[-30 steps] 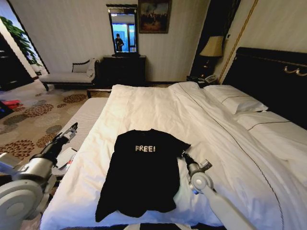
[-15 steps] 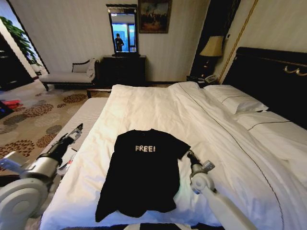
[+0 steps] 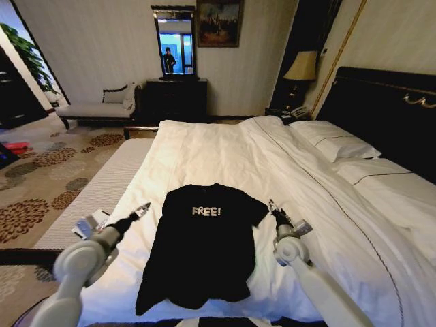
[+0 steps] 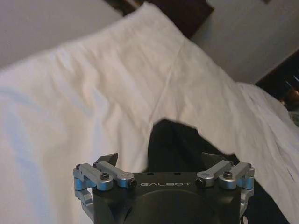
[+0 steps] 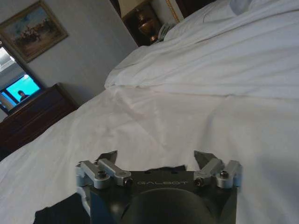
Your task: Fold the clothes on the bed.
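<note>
two end effectors, left (image 3: pixel 145 205) and right (image 3: pixel 271 203), open, flank one t-shirt (image 3: pixel 204 245).

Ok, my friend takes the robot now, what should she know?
Left gripper: jaws open, empty, over the white sheet beside the T-shirt's left sleeve.
Right gripper: jaws open, empty, by the right sleeve.
T-shirt lies flat, lettering up, near the foot of the bed.
Done: nothing folded yet.
Left: grip the shirt, make every fold.

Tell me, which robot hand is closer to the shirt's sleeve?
The right gripper: it sits right beside the sleeve of the shirt on the bed. The left gripper hovers farther off, with white sheet between.
</note>
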### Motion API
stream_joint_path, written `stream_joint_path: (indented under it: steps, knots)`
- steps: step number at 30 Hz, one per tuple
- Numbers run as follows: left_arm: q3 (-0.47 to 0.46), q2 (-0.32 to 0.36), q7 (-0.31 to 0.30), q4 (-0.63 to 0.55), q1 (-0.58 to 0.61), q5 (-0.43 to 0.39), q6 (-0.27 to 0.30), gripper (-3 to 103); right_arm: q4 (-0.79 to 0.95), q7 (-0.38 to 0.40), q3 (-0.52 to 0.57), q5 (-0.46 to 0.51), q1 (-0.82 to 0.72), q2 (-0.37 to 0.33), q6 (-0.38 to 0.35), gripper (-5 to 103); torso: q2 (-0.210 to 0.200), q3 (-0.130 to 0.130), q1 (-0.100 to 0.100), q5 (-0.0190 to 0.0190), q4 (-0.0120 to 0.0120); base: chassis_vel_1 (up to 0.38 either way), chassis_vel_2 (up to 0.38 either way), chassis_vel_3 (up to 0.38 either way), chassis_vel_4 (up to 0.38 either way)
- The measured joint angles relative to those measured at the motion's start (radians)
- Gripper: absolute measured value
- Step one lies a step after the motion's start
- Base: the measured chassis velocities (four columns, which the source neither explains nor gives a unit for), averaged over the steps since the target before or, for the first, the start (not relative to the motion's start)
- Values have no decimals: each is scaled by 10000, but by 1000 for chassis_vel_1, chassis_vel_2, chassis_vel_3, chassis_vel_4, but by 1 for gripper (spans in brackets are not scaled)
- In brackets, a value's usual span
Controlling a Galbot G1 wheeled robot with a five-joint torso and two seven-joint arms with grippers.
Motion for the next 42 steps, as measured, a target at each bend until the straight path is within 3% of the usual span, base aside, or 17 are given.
stream_joint_path:
  steps: [1, 3, 16, 38, 42]
  knots:
    - [313, -108, 173, 343, -219, 88, -31, 100, -18, -8, -50, -3, 28, 41, -23, 93, 0, 0, 0, -2, 2, 0, 0, 0, 0]
    - [590, -231, 347, 652, -492, 142, -95, 100, -45, -16, -74, -5, 50, 64, -48, 99, 0, 0, 0, 1, -2, 0, 0, 0, 0]
    - [1774, -977, 796, 1993, -1522, 894, -208, 100, -228, -40, 4, -73, -41, 102, -83, 100, 0, 0, 0, 1, -1, 0, 0, 0, 0]
    - [2057, -1413, 885, 2568, -1755, 1466, -272, 101, -566, -137, -77, 31, 152, -22, -97, 100, 0, -1, 1, 0, -1, 0, 0, 0, 0]
    - [2077, -1501, 937, 2591, -1756, 1555, -302, 92, -610, -191, -78, 81, 164, -62, -98, 100, 0, -1, 1, 0, -1, 0, 0, 0, 0]
